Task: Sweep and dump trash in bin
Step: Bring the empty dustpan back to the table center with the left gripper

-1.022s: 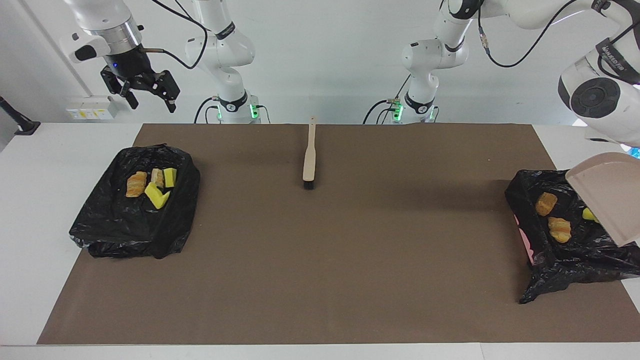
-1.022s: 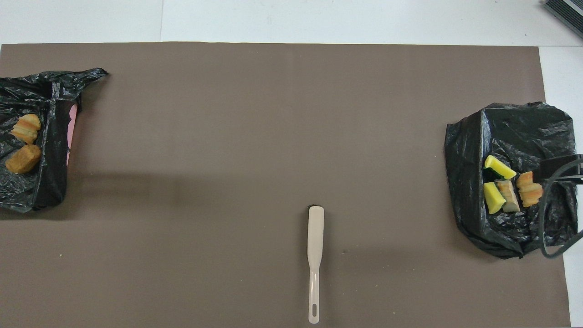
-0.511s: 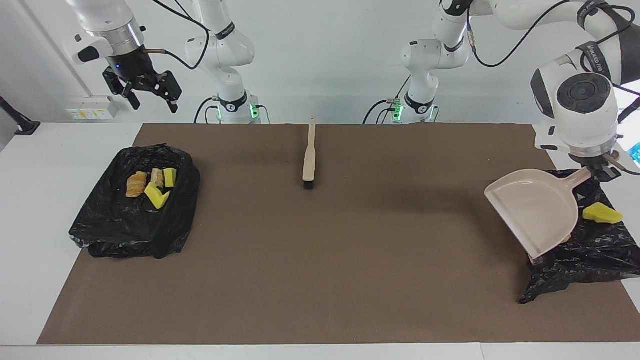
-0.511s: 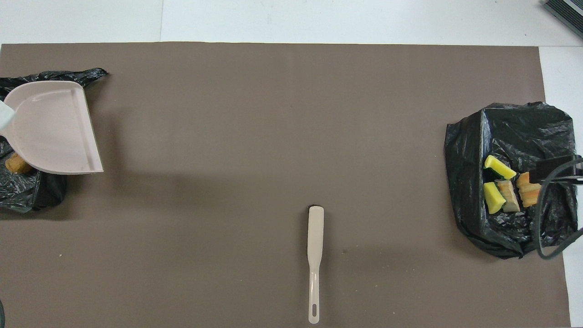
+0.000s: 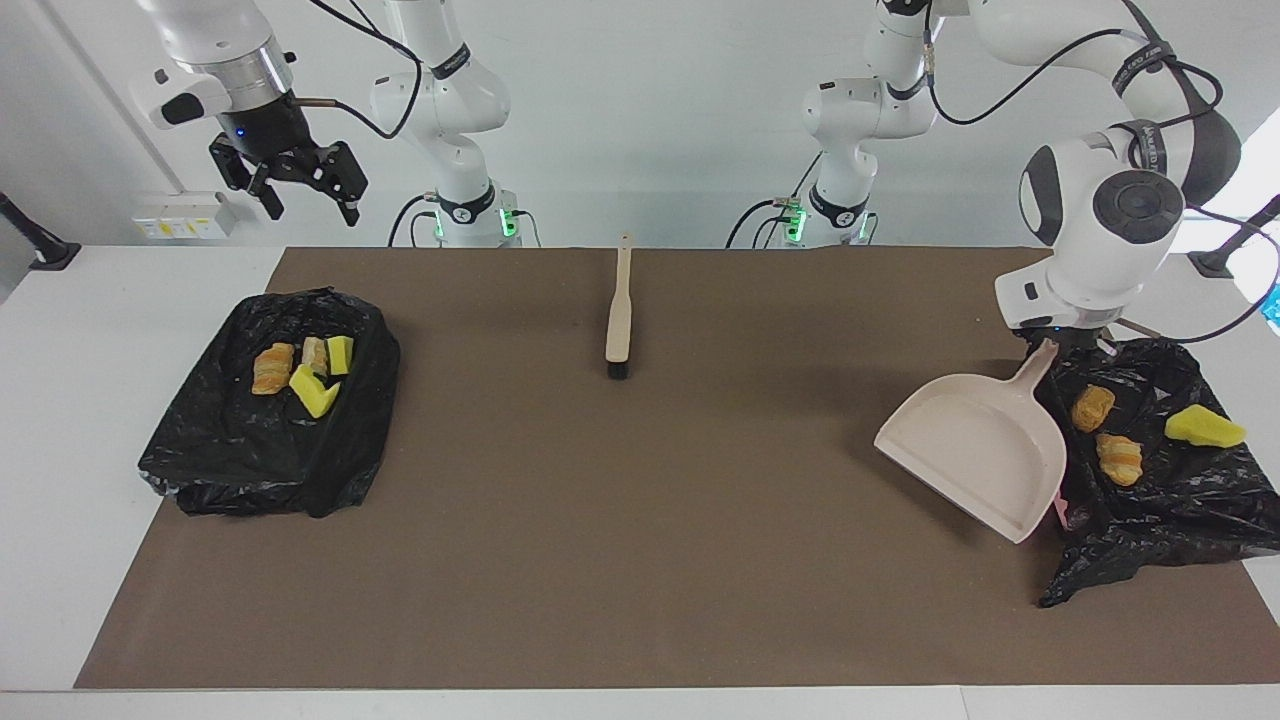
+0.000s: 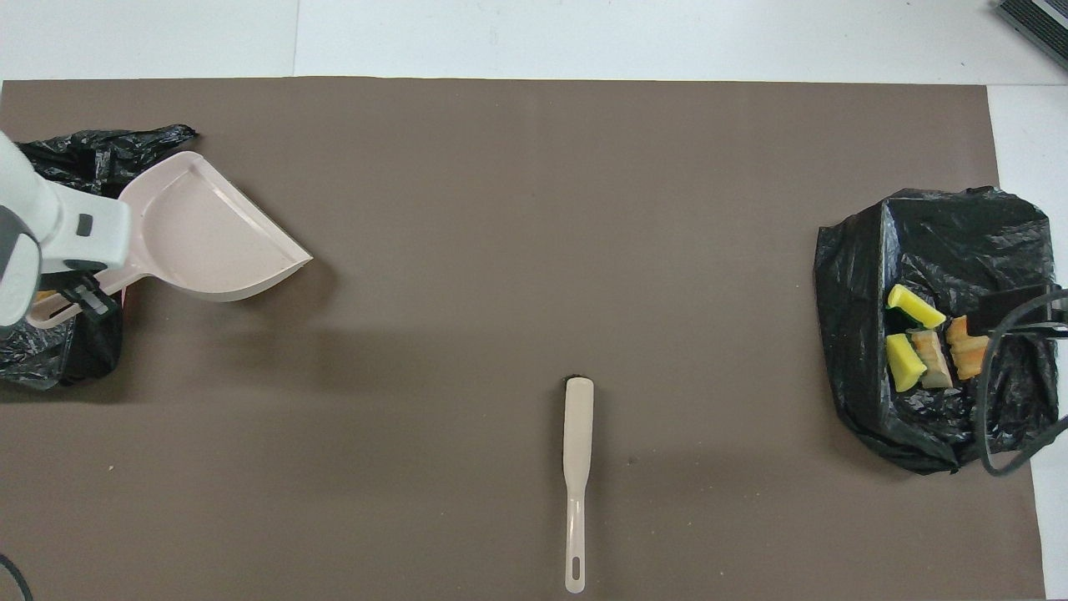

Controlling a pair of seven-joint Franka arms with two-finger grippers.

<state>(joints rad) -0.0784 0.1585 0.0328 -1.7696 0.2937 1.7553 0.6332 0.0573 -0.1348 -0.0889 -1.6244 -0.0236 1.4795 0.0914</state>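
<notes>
Your left gripper (image 5: 1047,345) is clamped on the dustpan (image 5: 975,447) handle; right gripper (image 5: 297,190) hangs with jaws apart, waiting.

Under your left jaws the pan tilts down over the mat (image 5: 640,560), its open lip over bare mat just beside the edge of the bin at the left arm's end (image 5: 1170,500). Below and beside those jaws, that bin holds two bread lumps (image 5: 1093,408) (image 5: 1119,458) and one yellow sponge (image 5: 1204,428). Your right jaws are high over the table edge; the bin at the right arm's end (image 5: 250,450) below them holds four pieces of trash (image 5: 300,370). The brush (image 5: 619,318) lies between your two grippers, well apart from both, wide bare mat around it.
</notes>
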